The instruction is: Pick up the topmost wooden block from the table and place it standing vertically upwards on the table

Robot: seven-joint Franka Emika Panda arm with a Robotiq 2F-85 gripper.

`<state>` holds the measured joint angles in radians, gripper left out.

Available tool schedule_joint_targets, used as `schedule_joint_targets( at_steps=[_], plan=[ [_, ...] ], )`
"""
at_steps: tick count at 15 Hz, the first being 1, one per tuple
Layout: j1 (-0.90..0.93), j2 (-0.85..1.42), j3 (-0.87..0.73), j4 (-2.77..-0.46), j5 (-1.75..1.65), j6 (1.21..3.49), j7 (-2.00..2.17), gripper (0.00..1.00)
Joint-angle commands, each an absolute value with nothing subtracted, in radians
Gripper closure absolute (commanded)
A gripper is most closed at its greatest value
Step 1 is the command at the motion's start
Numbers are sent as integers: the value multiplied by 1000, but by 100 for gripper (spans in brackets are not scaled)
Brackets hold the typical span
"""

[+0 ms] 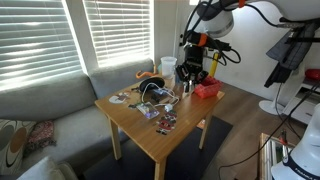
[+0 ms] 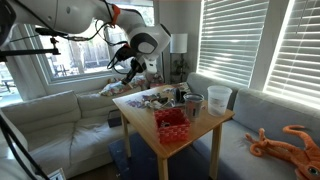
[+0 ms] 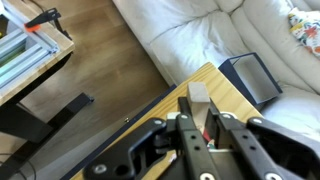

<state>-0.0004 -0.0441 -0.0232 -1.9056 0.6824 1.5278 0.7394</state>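
My gripper (image 3: 200, 110) is shut on a pale wooden block (image 3: 198, 93); the block's end sticks out past the fingertips. It hangs above a corner of the small light-wood table (image 3: 228, 98). In both exterior views the gripper (image 1: 192, 74) (image 2: 129, 64) is above the table (image 1: 150, 135) (image 2: 205, 135), near its edge, and the block itself is too small to make out there. Clutter in the middle of the table (image 1: 150, 98) hides any other blocks.
A red basket (image 1: 207, 90) (image 2: 170, 124) and a white cup (image 1: 168, 66) (image 2: 219, 98) stand on the table. A dark box (image 3: 250, 76) lies on the pale sofa (image 3: 200, 25) beside the table. An orange toy octopus (image 2: 288, 141) lies on the grey sofa.
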Motion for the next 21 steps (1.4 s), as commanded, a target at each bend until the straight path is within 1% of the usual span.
schedule_joint_targets(
  at_steps=[1,2,6,7,15,18,19,21],
  plan=[
    [-14,-29,-25,-1907,721,1522,738,96],
    [-18,-15,-29,-1906,729,1521,735,82],
    [-17,-12,-26,-1905,727,1521,734,82],
    [-17,-14,-26,-1905,727,1521,734,96],
    [-53,267,-53,-1767,1048,1443,754,96],
    [-36,355,-45,-1727,1061,1441,792,96],
    [-37,294,-59,-1790,1036,1478,752,82],
    [-31,344,-55,-1765,1041,1473,756,82]
  ],
)
